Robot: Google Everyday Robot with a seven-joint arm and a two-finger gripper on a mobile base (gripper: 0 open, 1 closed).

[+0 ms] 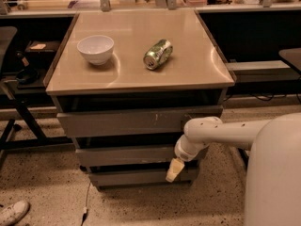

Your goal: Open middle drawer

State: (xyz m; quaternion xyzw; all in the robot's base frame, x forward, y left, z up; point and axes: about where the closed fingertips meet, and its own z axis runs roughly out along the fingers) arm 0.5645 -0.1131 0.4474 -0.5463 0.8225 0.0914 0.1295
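Observation:
The middle drawer (127, 156) is the wide, shallow grey front in the cabinet, below the taller top front (117, 122) that bears small scratch marks and above the narrow bottom front (136, 177). None of its inside shows. My gripper (173, 170), cream-tipped at the end of the white arm (221, 132), points down in front of the cabinet's right side. It sits at the lower right edge of the middle drawer, over the gap above the bottom front.
On the beige cabinet top (188, 65) stand a white bowl (95, 48) and a green can (158, 54) lying on its side. A dark chair frame (16, 102) stands at left, a shoe (13, 212) on the speckled floor, and my white body (275, 173) at right.

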